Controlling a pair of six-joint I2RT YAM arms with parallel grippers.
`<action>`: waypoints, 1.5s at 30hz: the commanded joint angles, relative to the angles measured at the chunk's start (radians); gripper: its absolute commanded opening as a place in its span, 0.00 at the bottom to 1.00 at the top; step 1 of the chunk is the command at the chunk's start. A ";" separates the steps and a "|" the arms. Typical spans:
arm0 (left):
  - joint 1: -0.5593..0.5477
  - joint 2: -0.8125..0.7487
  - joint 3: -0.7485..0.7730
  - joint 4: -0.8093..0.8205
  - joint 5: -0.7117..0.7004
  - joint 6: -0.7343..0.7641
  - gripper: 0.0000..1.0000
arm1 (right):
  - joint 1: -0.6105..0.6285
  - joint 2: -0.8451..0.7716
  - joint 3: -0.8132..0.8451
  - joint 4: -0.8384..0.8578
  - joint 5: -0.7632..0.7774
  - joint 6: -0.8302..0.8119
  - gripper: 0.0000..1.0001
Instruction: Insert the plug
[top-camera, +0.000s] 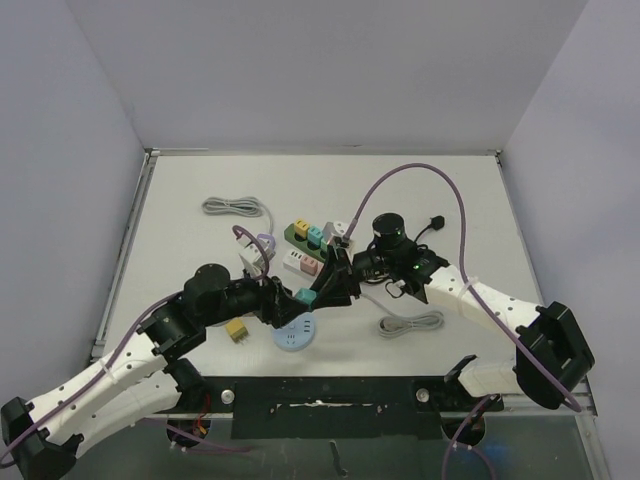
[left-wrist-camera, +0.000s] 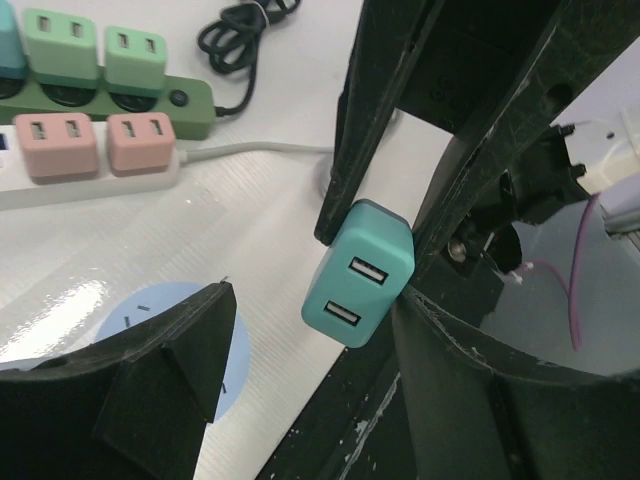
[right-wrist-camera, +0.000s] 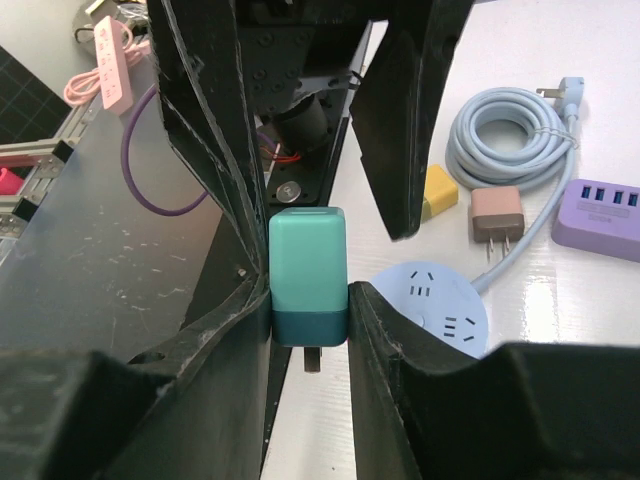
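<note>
The right gripper (right-wrist-camera: 308, 292) fills the foreground of its wrist view, its two dark fingers (right-wrist-camera: 200, 380) pressed flat against both sides of the teal plug (right-wrist-camera: 308, 268). The plug is clamped upright, its lighter body above a darker base with a metal prong showing below. The left gripper (left-wrist-camera: 310, 305) meets it from the left side, jaws partly spread around the same plug. One finger (left-wrist-camera: 165, 380) stands clearly apart from the plug, the other lies just beside it, and whether that one touches I cannot tell. The plug's two USB ports face the left wrist camera.

From above, the plug hangs over the middle of the table (top-camera: 440, 190), just on the far side of a pale blue round socket (top-camera: 292, 336). A yellow adapter (top-camera: 237, 329) lies to the left of that socket. Farther off lie a white power strip (top-camera: 300, 264) with pink adapters and a green power strip (top-camera: 305, 235). A coiled grey cable (top-camera: 410, 324) rests to the right.
</note>
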 joint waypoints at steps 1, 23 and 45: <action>0.000 0.054 0.043 0.118 0.161 0.041 0.59 | -0.001 -0.041 0.009 0.070 -0.106 0.025 0.04; 0.000 0.053 0.048 0.192 0.382 0.258 0.35 | 0.002 0.019 0.118 -0.214 -0.188 -0.139 0.00; 0.020 0.299 0.195 -0.363 0.311 1.052 0.00 | -0.197 -0.271 -0.232 0.084 0.275 0.227 0.65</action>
